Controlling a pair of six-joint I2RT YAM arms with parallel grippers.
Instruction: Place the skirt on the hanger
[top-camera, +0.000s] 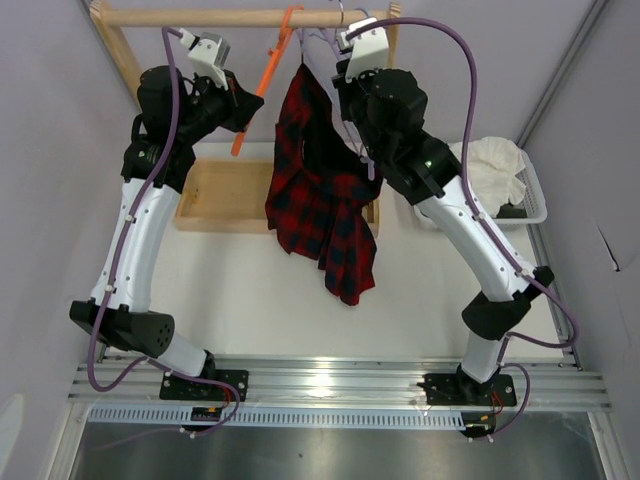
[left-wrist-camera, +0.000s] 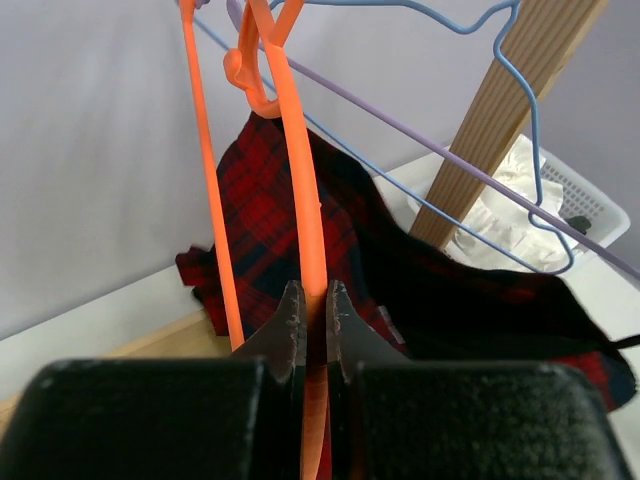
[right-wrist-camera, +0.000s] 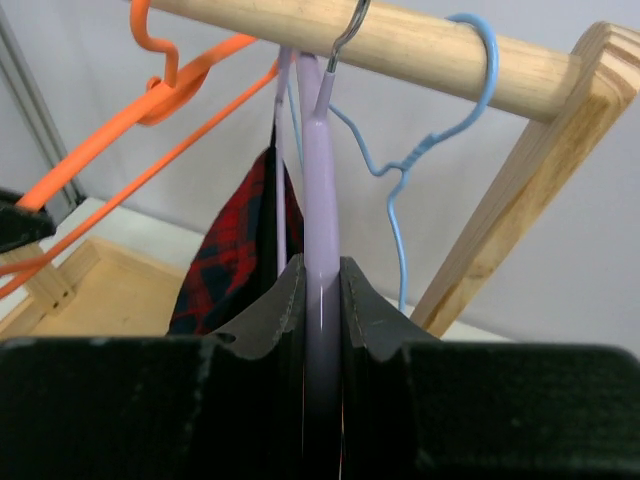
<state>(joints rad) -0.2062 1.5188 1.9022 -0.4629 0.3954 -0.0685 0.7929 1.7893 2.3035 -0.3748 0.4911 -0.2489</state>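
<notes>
Left hand (left-wrist-camera: 314, 300) is clamped shut on the orange hanger (left-wrist-camera: 300, 200), the skirt (top-camera: 315, 190) is hung under the rod (top-camera: 200, 17) between both hands, and the hanger (right-wrist-camera: 320, 150), just beside it, is pinched by the right hand (right-wrist-camera: 322, 275).

I'm seeing left arm (top-camera: 135, 250) and right arm (top-camera: 475, 235) wearing white shells, black joints | purple cables (top-camera: 171, 85) are running along both | white camera blocks (top-camera: 208, 50) are capping wrists | left claw (left-wrist-camera: 314, 290), right claw (right-wrist-camera: 321, 268) are showing black serrated fingers
</notes>
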